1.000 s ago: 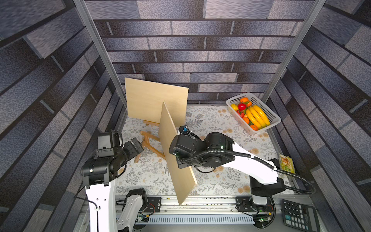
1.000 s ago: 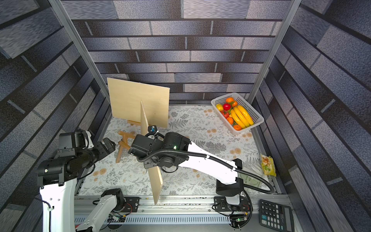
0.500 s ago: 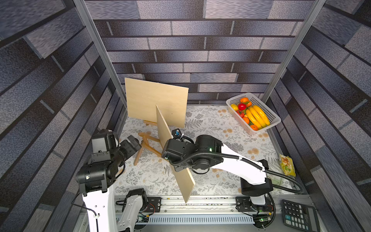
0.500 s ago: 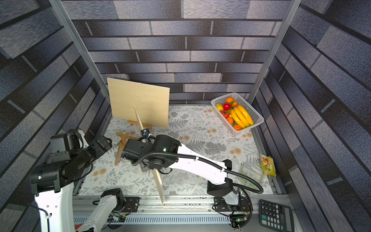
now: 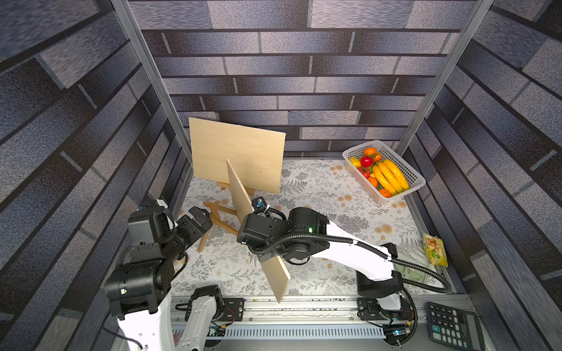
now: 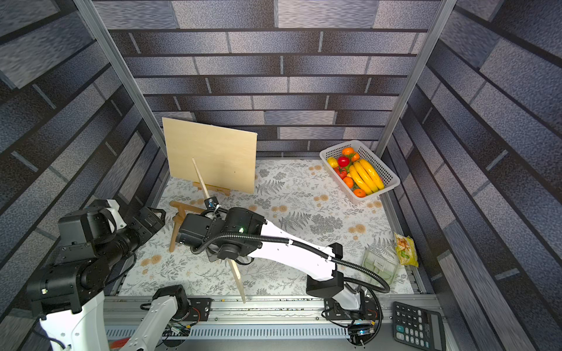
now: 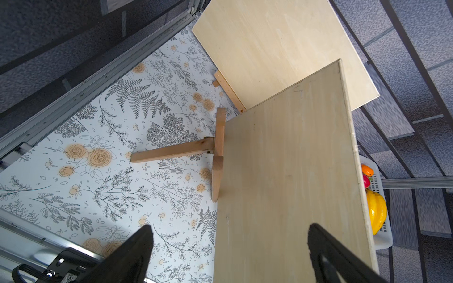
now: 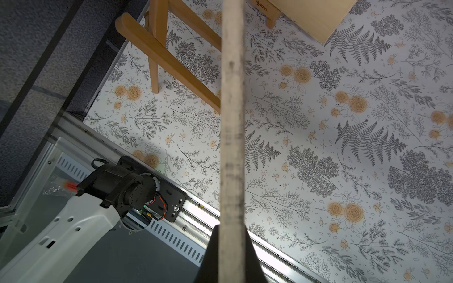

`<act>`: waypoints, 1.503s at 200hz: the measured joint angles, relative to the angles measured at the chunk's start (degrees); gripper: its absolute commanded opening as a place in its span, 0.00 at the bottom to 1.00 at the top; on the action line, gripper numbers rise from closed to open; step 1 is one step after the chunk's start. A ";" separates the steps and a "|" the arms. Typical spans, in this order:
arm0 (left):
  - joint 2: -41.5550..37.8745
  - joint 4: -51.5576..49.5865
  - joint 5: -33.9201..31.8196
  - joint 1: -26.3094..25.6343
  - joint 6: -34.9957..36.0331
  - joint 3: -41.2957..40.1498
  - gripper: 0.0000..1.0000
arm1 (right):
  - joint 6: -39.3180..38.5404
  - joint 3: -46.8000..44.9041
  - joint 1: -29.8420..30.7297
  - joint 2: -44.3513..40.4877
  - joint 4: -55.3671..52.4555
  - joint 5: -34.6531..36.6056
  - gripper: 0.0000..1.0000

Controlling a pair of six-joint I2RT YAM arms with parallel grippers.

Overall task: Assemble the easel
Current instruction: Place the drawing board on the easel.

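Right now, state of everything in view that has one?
Thin plywood board: gripped, on edge, not on an easel.
Right gripper: jaws shut on it.
Left gripper: jaws open, empty.
Near wooden easel: standing, legs spread, bare.
Rear plywood board: upright on small back easel's ledge.
White plastic basket: full of fruit.

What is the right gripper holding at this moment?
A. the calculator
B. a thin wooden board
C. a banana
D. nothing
B: in the right wrist view, the right gripper is shut on the edge of the thin wooden board, with a finger on each side of it.
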 measured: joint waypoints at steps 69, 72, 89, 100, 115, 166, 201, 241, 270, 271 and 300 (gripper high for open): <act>-0.61 -0.66 0.13 0.00 0.00 -1.64 1.00 | -3.37 0.02 0.00 0.02 0.22 -0.20 0.18; -0.61 -0.68 0.13 0.00 0.00 -1.64 1.00 | -3.56 0.02 0.00 0.02 0.28 -0.24 0.20; -0.72 -0.83 0.13 0.00 0.02 -1.57 1.00 | -4.00 0.85 0.07 0.02 3.50 0.66 0.35; -0.72 -0.87 0.13 0.00 0.02 -1.46 1.00 | -4.20 1.75 0.09 0.00 5.46 1.03 0.40; -0.70 -0.85 0.15 0.00 0.00 -1.14 1.00 | -4.52 2.27 0.11 0.00 7.30 1.05 0.41; -1.03 -0.87 0.13 0.00 0.02 -0.85 1.00 | -4.52 2.34 0.11 0.02 10.01 0.74 0.41; -1.90 -1.18 0.15 0.00 0.00 -0.85 1.00 | -4.31 2.36 0.11 0.39 11.13 -0.35 0.41; -1.99 -1.22 0.17 0.00 0.00 -0.85 1.00 | -4.31 2.36 0.11 2.19 12.61 -2.14 0.43; -2.14 -1.29 0.13 0.00 0.00 -0.85 1.00 | -4.33 2.36 0.11 3.39 14.12 -3.82 0.43; -2.16 -1.27 0.13 0.00 0.00 -0.85 1.00 | -4.33 2.36 0.11 3.41 14.16 -3.85 0.43; -4.61 -1.25 -1.66 -0.02 -0.02 -0.42 1.00 | -4.31 2.36 0.09 3.67 15.87 -5.42 0.44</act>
